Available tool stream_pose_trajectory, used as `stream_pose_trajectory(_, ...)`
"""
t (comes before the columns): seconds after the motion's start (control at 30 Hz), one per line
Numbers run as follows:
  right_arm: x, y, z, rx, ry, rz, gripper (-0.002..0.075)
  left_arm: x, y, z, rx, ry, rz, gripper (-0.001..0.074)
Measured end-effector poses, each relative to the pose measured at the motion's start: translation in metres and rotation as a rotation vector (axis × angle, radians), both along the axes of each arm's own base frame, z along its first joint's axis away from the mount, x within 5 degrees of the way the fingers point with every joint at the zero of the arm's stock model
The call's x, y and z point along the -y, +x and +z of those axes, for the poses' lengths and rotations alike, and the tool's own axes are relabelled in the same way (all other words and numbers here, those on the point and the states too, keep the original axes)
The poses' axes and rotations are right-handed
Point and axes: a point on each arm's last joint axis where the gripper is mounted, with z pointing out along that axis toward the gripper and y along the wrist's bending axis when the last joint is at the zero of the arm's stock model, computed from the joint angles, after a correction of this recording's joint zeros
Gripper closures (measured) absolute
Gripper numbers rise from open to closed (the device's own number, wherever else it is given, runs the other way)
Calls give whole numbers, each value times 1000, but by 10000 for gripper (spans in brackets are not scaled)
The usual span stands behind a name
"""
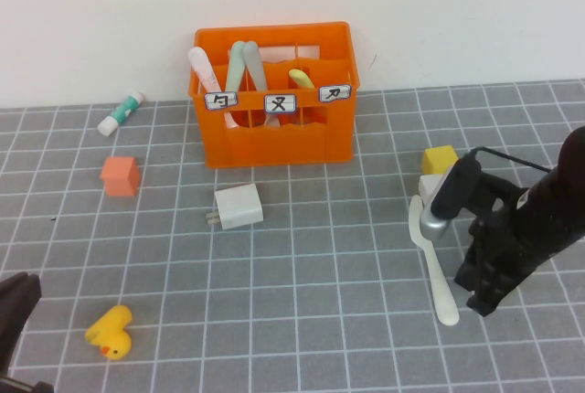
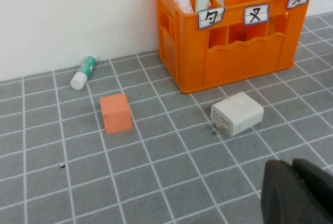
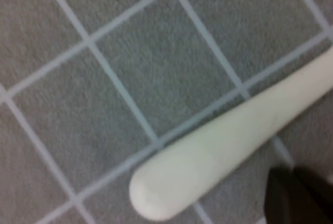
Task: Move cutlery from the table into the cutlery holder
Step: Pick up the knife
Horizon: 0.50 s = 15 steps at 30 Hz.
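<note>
High view: orange cutlery holder (image 1: 274,100) stands at the back of the tabletop (image 1: 320,302), already holding pink spoon (image 1: 203,69), mint-green spoon (image 1: 239,64), grey fork (image 1: 255,69) and yellow knife (image 1: 301,78). Cream-white knife (image 1: 435,260) lies flat on the right, well apart from the holder. Right claw (image 1: 482,303) sits low just beside the knife's near end, clenched and empty. Left claw (image 1: 14,320) is parked at the near left corner. White charger (image 1: 239,207), orange cube (image 1: 121,175), yellow duck (image 1: 111,332), glue stick (image 1: 122,112) and yellow block (image 1: 440,159) are scattered about.

Left wrist view: left claw (image 2: 296,193) is clenched on nothing, far short of the holder (image 2: 229,31); charger (image 2: 237,113) and cube (image 2: 115,112) lie between.

Right wrist view: knife's rounded end (image 3: 208,166) fills the frame; right claw (image 3: 294,195) sits at its edge.

Risks: with the fingers shut, a descent would shove or pivot the knife rather than grip it. A flat, thin handle may slip. An end grip would let the blade droop and catch the holder's rim.
</note>
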Motion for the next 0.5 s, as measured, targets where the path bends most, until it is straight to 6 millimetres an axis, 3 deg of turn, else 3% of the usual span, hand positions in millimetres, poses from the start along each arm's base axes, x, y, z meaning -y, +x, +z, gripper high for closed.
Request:
stream_pose_trajectory(0.2, -5, 3, -3, -11, 61, 20, 726, 0, 0, 0, 2, 0, 1, 736)
stream_pose_trajectory(0.5, -30, 7, -3, -22, 334, 44, 726, 0, 0, 0, 2, 0, 1, 736)
